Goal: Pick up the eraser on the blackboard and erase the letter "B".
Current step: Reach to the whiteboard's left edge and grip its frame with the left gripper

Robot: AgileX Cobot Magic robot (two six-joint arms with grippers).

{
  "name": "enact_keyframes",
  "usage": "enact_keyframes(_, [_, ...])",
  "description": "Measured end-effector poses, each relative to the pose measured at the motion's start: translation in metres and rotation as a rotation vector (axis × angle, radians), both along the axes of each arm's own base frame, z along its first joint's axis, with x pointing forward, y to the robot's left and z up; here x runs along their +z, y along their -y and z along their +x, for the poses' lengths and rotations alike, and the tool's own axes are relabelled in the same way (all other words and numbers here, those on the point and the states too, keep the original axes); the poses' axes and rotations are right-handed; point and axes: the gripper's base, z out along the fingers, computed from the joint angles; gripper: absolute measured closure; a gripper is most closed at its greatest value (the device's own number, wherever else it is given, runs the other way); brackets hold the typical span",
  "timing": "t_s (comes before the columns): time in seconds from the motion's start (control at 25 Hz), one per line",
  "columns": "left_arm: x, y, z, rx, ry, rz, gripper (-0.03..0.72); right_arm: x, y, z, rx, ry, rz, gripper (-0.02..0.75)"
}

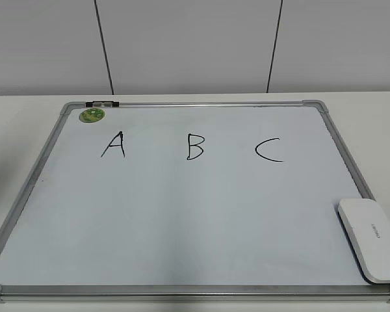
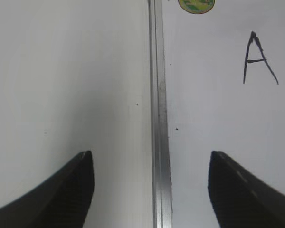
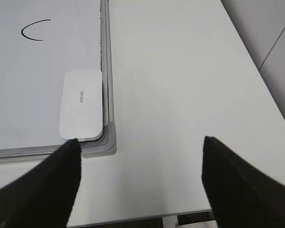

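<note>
Whiteboard (image 1: 182,221) lettered A, B (image 1: 194,146), C; eraser (image 1: 372,238) printed grey, unreadable; left end effector (image 2: 151,190) spread; right end effector (image 3: 140,183) spread

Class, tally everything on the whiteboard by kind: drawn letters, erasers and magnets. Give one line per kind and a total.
Letters: 3, namely A, the letter "B" and C
Erasers: 1, the eraser
Magnets: 1, the green magnet
Total: 5

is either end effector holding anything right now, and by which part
Nothing is held. The left end effector is open over the whiteboard frame edge, and the right end effector is open over the table, with the eraser lying untouched on the board's corner.
</note>
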Motion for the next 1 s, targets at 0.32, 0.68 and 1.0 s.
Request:
enact_keyframes(0.32, [-0.033,0.0,0.062,-0.016,-0.173,0.007,0.167,0.0,0.0,0.0,0.0,0.0,0.0,0.15])
enact_keyframes(0.68, [-0.07,0.001,0.107,-0.079,-0.334,0.038,0.207,0.0,0.0,0.0,0.0,-0.002,0.0,0.15])
enact_keyframes(1.0, [-0.097,0.002,0.134,-0.117,-0.433,0.041,0.295,0.0,0.0,0.0,0.0,-0.002,0.0,0.15])
